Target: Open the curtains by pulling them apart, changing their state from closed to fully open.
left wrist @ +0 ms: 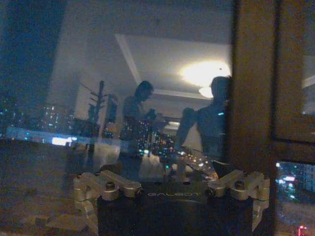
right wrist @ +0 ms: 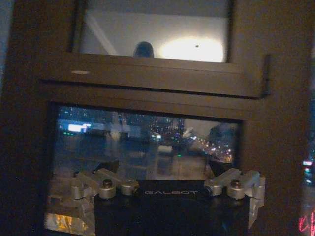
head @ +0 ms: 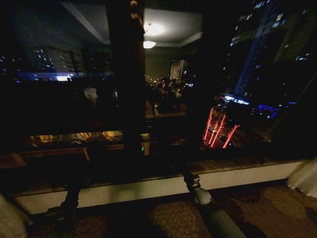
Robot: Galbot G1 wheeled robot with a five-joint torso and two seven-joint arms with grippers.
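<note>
Curtains (head: 303, 177) sit bunched at the far right and far left edges, window (head: 69, 99) bare between: task looks essentially done. My left end effector (left wrist: 172, 196) and right end effector (right wrist: 170, 189) face the glass, spread apart, empty.

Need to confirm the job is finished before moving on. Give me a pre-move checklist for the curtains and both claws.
1. Window glass uncovered across the middle: ok.
2. Left curtain gathered at the left edge: ok.
3. Right curtain gathered at the right edge: ok.
4. Left claw free of fabric, facing bare glass: ok.
5. Right claw free of fabric, facing the window frame: ok.
6. Curtains fully apart higher up: cannot tell, the upper corners are too dark.
</note>
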